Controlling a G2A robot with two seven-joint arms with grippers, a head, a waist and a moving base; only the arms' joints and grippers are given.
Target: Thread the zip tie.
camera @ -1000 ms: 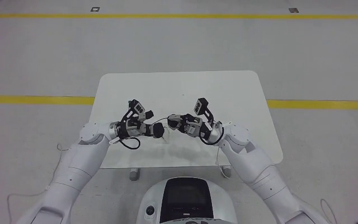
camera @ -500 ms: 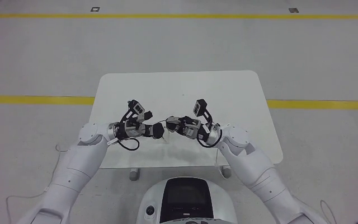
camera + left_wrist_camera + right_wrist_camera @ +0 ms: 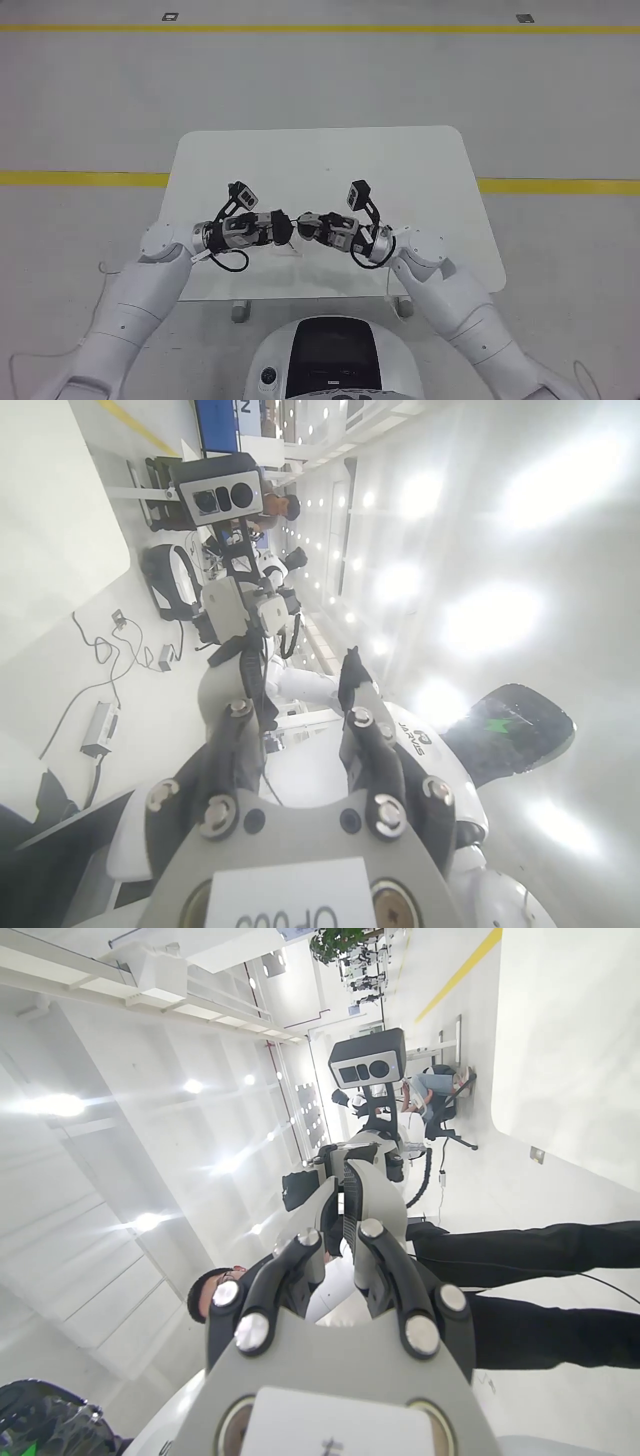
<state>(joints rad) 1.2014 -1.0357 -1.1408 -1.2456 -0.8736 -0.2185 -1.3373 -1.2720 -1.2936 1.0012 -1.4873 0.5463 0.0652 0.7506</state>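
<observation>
Both grippers meet tip to tip above the front middle of the white table (image 3: 400, 165). My left gripper (image 3: 281, 230) (image 3: 300, 680) has its fingers spread apart and is open. Close in front of it is my right gripper (image 3: 306, 224) (image 3: 346, 1200), with its fingers drawn close together. In the left wrist view the right gripper's tips lie beside one left finger (image 3: 245, 705). A thin black strand of the zip tie (image 3: 271, 782) runs down from there. The held part of the tie is hidden between the pads.
The tabletop carries nothing else. Its front edge (image 3: 300, 296) lies just below the grippers. Yellow floor lines (image 3: 80, 178) run behind and beside the table. Cables and a power brick (image 3: 97, 727) lie on the floor.
The two grippers have closed the gap between them and now nearly touch. The thin arc of tie seen between them a second ago still shows faintly from above.
</observation>
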